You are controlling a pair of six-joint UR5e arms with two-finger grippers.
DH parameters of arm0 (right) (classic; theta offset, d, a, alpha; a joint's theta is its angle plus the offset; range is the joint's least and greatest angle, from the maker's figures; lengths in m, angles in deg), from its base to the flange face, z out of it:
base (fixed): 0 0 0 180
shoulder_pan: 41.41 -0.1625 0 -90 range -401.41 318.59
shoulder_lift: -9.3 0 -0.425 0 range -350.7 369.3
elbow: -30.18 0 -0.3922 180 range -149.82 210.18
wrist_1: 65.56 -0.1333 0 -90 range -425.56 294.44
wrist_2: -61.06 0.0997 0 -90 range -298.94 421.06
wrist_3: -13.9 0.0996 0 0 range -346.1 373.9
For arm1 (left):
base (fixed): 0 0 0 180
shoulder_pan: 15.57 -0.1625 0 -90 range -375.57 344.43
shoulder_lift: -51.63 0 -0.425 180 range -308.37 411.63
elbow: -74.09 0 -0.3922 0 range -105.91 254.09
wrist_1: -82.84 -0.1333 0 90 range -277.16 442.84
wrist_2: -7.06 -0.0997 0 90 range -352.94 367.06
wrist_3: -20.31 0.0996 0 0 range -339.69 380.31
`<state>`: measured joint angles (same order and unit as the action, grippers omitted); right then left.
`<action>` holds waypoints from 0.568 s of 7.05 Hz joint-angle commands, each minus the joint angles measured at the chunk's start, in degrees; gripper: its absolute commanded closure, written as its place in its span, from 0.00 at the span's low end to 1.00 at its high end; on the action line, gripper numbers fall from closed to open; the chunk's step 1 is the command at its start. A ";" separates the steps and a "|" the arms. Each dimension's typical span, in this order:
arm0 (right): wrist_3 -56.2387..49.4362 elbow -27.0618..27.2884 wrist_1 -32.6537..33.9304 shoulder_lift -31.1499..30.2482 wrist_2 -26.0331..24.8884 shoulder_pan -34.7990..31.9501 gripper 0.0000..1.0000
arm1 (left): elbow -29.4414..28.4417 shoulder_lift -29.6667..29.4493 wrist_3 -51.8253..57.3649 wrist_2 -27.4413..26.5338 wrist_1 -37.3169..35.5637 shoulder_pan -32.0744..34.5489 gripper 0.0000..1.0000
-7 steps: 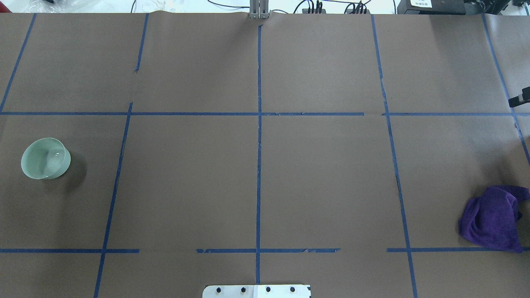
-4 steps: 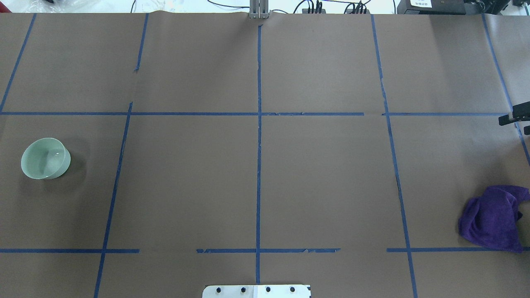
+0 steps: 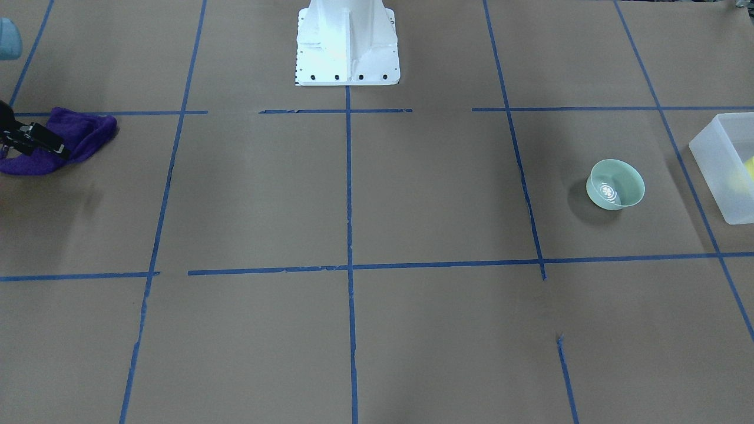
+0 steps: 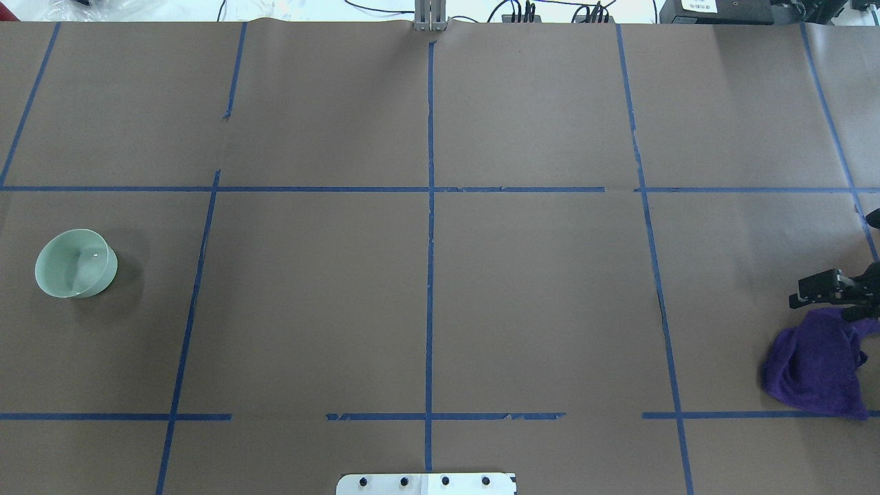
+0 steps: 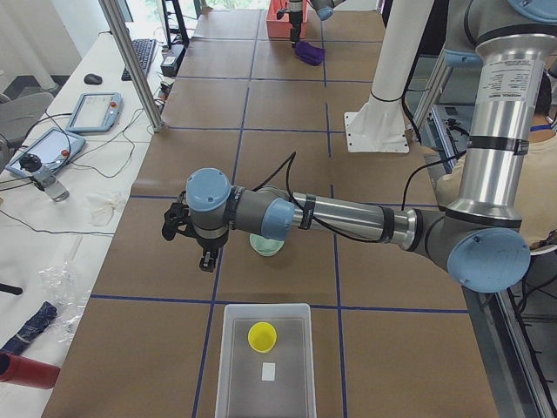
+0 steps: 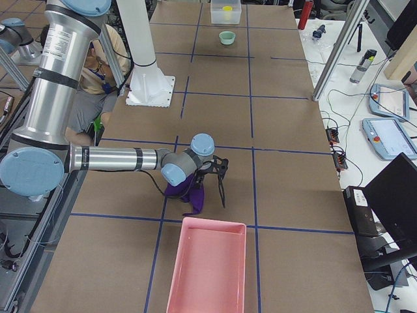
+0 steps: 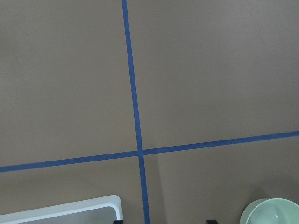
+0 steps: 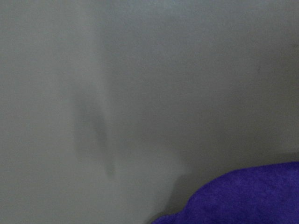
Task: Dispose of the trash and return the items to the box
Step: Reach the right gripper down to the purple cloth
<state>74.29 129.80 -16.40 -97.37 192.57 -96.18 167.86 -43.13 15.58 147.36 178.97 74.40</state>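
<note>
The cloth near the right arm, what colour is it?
The cloth is deep purple, clearest in the overhead exterior view.

1. The left arm reaches high across the brown table. Its left gripper points down over the paper.
2. The mint-green bowl sits just behind the wrist, partly hidden by it and apart from the gripper.
3. At the near end stands the frosted box. The yellow cup is upright inside it, with a small white patch beside it.
4. Far off, the right gripper hangs near a purple cloth and a red bin.
</note>
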 commanded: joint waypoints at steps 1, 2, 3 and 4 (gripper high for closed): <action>0.34 -1.10 0.14 -0.82 -3.89 3.62 0.68 | 0.10 0.02 -0.81 0.93 0.02 -0.50 0.30; 0.16 -1.01 -0.03 -2.04 -3.46 3.62 1.00 | 0.19 0.11 -0.81 0.93 0.02 -0.67 0.30; -0.01 -0.83 -0.03 -2.41 -3.28 3.62 1.00 | 0.19 0.20 -1.07 3.02 0.02 -0.67 0.29; -0.45 -0.48 -0.12 -2.41 -3.10 3.53 1.00 | 0.27 0.20 -2.73 4.17 0.11 -2.07 0.28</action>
<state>74.24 129.00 -16.44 -99.48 189.28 -92.65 168.06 -42.98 14.17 150.00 179.02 73.39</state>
